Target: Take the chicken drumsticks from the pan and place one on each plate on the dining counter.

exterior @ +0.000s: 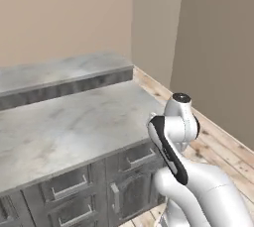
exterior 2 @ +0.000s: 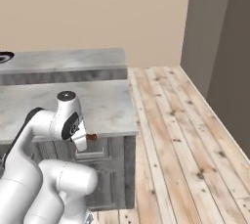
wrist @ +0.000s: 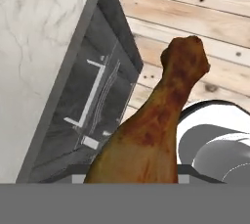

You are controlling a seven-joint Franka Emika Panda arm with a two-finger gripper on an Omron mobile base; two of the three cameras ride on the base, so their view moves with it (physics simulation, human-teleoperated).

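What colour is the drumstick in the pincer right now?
Glossy orange-brown with darker reddish patches; the chicken drumstick shows best in the hand view.

Beige walls (exterior: 64, 13), plank floor (exterior 2: 185, 140)

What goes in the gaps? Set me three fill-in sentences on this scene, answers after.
1. The hand holds a chicken ____.
2. The drumstick hangs over the ____ plank floor.
3. The raised dining ledge stands ____ the lower worktop.

Answers: drumstick; wooden; behind
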